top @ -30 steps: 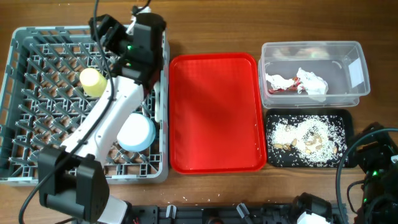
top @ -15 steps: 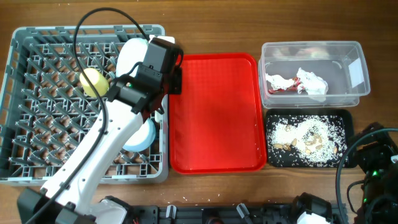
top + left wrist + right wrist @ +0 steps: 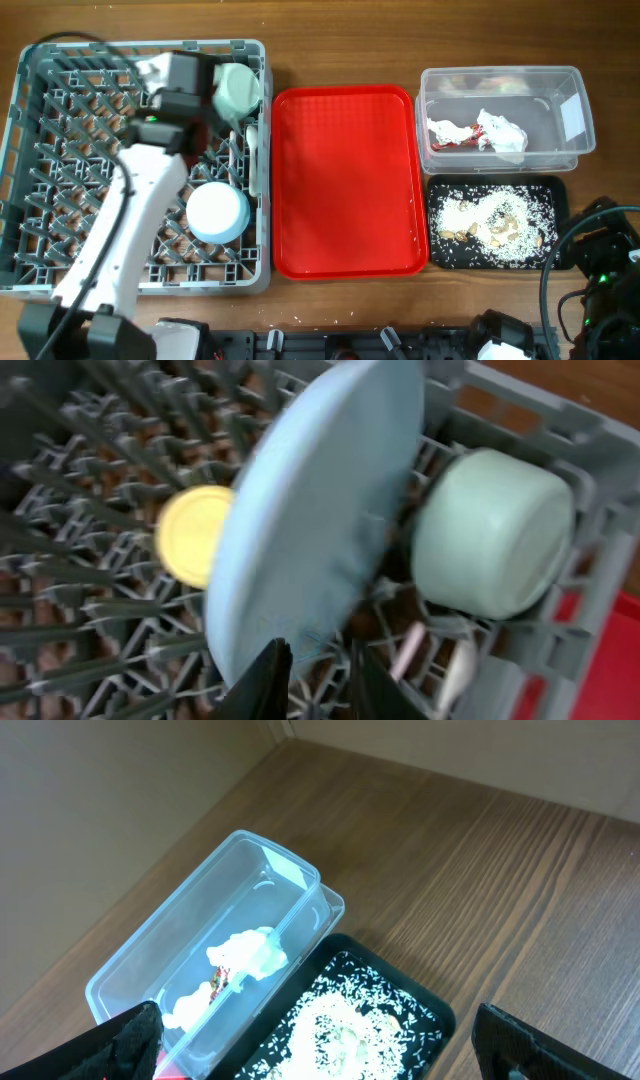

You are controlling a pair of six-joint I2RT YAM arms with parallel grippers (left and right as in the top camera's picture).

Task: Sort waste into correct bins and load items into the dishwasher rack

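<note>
Plate (image 3: 310, 510) on edge among the pegs of the dishwasher rack (image 3: 200, 281), tilted, right ahead of the left hand (image 3: 315, 660) and very near its fingertips. Past the plate on the hand's left side, the yellow cup (image 3: 195, 535); on the hand's right side, the pale green bowl (image 3: 490, 530) close against the rack wall; under that bowl, just beside the right finger, white cutlery (image 3: 450, 670). Fingers of the left hand apart, rack floor visible in the gap, nothing clamped. Napkin (image 3: 495, 132) in the clear tub (image 3: 575, 80) and food scraps (image 3: 490, 215) in the black tray (image 3: 562, 250), both well apart from this hand, beyond the red tray (image 3: 345, 180). By the look of things, loading about done and pulling clear of the rack the likely step in hand. To do it well: keep the fingers parted, rise straight off the pegs before any sideways travel, leave the leaning plate's rim a margin, avoid any nudge to bowl or cutlery. Left arm (image 3: 130, 210) stretched diagonally from the near edge of the table (image 3: 340, 310) across the rack, wrist blurred beside the bowl at the far side. Right hand (image 3: 320, 1040) above the table near the two bins, fingers wide apart, empty.
</note>
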